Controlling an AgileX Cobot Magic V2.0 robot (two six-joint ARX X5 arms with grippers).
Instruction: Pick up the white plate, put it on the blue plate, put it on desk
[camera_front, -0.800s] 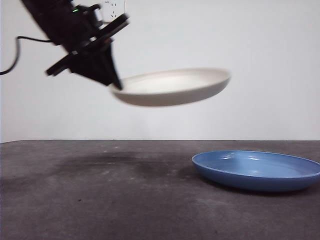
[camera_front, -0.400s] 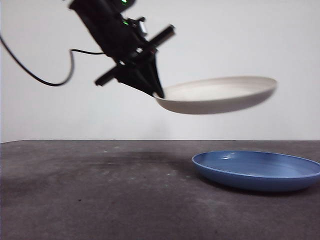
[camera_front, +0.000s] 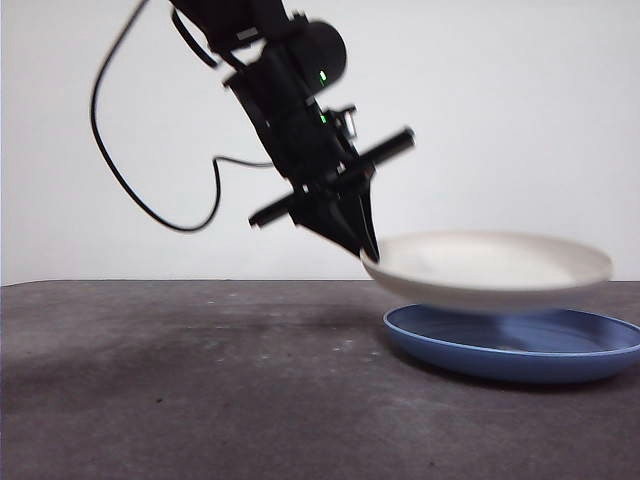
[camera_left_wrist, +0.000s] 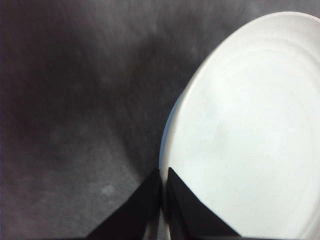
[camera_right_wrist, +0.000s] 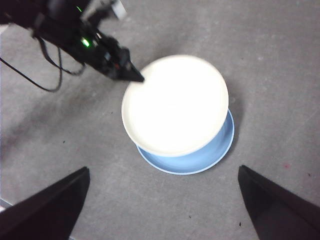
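At the lower right of the front view, the white plate (camera_front: 488, 270) hangs just above the blue plate (camera_front: 515, 342), nearly centred. The left claw (camera_front: 367, 253) pinches its near-left rim. The right claw (camera_right_wrist: 162, 200) waits agape, high above the surface (camera_front: 180, 390).

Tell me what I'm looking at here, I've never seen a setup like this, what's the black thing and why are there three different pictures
It is a two-armed robot at a desk. The front view looks level across the desk. The other two pictures come from cameras on each arm's wrist. The black thing is the left gripper, a two-jawed clamp shut on the rim of the white plate. It holds that plate in the air, just above the blue plate, which lies on the desk. The left wrist view shows the same jaws pinching the white rim up close. The right gripper hangs high above with its jaws wide apart, holding nothing, so its camera looks down on both plates.
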